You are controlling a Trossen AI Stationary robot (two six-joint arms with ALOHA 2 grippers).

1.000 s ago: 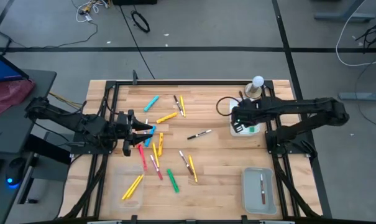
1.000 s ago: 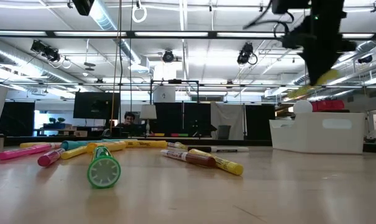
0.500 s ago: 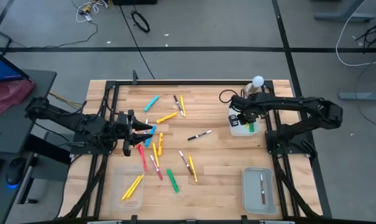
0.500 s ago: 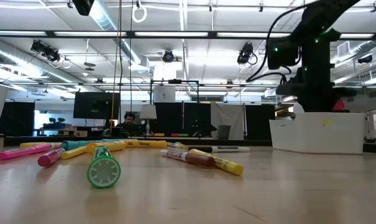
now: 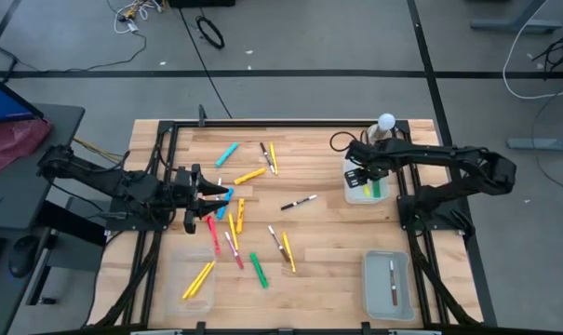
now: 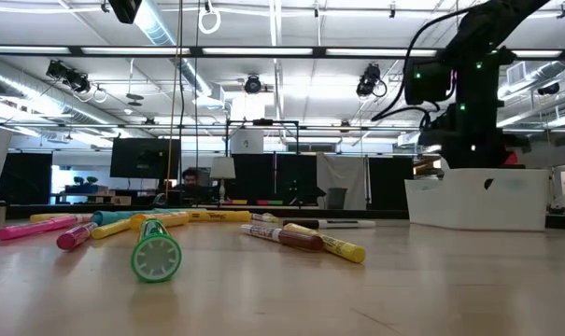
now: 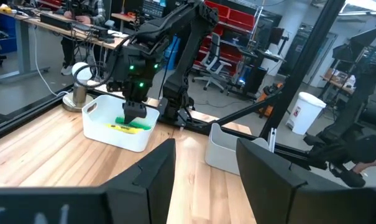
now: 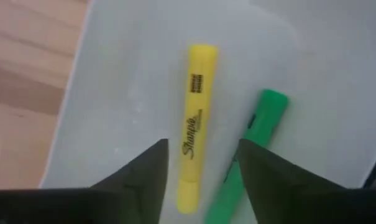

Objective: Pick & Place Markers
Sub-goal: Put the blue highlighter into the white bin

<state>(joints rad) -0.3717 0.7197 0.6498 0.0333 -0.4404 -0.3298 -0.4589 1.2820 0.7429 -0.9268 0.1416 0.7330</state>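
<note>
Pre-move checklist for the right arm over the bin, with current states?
1. Right claw open: ok, its fingers stand apart.
2. Yellow marker released: ok, it lies flat in the white bin, clear of the fingers.
3. Green marker in the same bin, beside the yellow one: ok.
4. Right claw clear of the bin walls for lifting: ok.
5. Left claw out of the way: ok, it is open and empty over the table's left side.
6. Markers left to pick: not ok, many loose markers lie on the table.
</note>
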